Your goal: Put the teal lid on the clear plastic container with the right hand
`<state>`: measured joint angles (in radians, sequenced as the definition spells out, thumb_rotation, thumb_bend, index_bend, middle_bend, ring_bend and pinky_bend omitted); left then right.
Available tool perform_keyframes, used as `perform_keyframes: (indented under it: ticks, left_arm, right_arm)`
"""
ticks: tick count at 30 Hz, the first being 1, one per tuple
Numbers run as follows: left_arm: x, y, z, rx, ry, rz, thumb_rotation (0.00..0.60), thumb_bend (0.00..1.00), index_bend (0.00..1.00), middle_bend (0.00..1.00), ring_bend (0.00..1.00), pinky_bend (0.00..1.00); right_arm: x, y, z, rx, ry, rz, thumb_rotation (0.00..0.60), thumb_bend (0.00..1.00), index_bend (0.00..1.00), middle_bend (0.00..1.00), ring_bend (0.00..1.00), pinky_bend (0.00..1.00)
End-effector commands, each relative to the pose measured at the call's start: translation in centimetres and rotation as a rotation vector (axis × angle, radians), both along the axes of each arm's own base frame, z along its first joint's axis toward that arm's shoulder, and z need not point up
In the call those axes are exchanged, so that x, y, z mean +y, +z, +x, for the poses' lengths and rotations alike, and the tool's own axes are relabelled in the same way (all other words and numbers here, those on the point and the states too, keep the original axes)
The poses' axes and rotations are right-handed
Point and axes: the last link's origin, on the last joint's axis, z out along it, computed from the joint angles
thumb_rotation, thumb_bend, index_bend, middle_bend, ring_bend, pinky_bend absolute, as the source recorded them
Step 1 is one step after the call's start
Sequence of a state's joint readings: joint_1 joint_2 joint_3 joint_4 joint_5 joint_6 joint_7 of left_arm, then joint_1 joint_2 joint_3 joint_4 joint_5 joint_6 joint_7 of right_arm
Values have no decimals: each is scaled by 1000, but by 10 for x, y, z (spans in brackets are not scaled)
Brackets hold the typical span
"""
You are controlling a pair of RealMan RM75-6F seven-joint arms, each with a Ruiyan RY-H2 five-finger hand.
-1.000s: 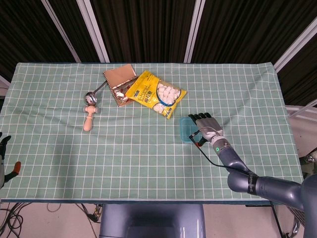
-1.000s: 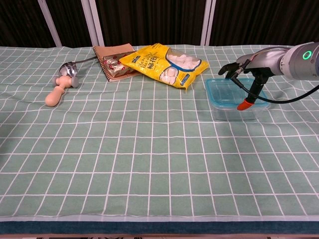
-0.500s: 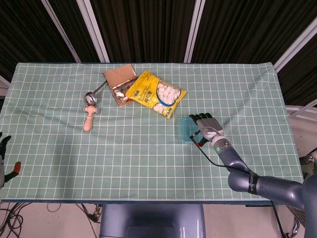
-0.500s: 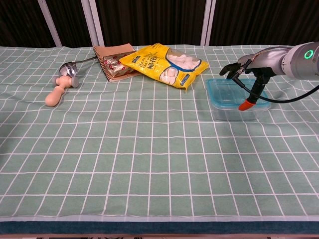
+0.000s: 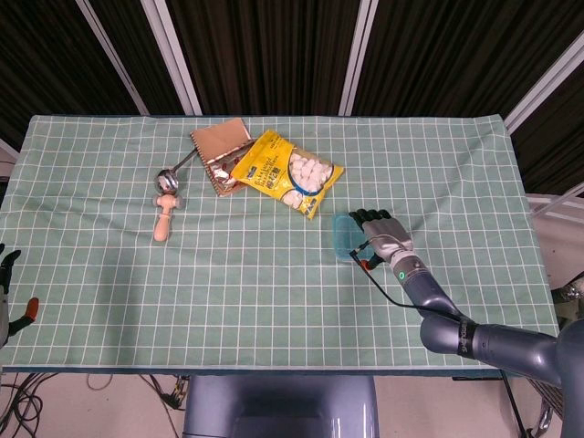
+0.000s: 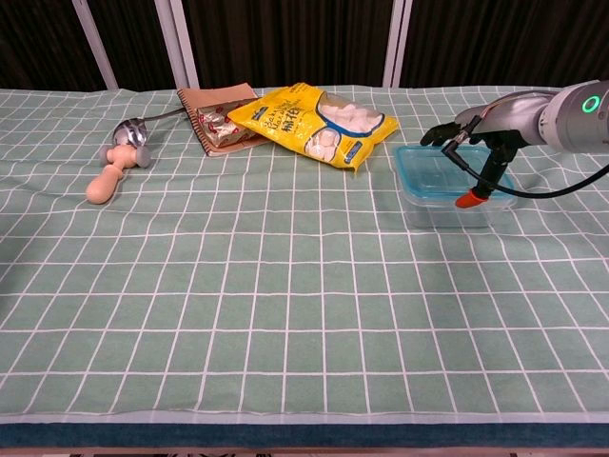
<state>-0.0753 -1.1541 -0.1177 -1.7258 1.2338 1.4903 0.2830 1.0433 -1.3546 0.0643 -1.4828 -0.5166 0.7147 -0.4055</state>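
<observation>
The teal lid (image 6: 436, 171) lies flat on top of the clear plastic container (image 6: 445, 215), right of the table's middle; in the head view the lid (image 5: 342, 239) shows just left of my right hand (image 5: 383, 232). My right hand (image 6: 483, 126) hovers over the lid's far right edge with its fingers spread and holds nothing. Its orange-tipped thumb hangs down in front of the container. My left hand (image 5: 7, 285) shows only partly at the left edge of the head view, off the table, holding nothing.
A yellow snack bag (image 6: 314, 124) lies at the back centre, overlapping a brown packet (image 6: 217, 114). A metal ladle and a wooden mallet-like tool lie at the back left. A green checked cloth (image 6: 285, 314) covers the table.
My right hand has stayed almost still over the lid. The lid and container have stayed put.
</observation>
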Motion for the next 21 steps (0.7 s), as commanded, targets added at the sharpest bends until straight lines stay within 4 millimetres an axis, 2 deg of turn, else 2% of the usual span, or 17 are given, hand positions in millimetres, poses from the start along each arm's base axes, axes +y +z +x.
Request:
perform_keyframes:
  ticks: [1, 21]
  left_arm:
    - [0, 0, 0, 1, 1, 0, 600, 345, 126, 0, 0, 0]
    - [0, 0, -1, 3, 10, -2, 600, 344, 126, 0, 0, 0]
  right_arm:
    - [0, 0, 0, 2, 0, -2, 600, 337, 0, 64, 0, 0]
    - [2, 4, -1, 9, 0, -5, 600, 336, 0, 60, 0, 0]
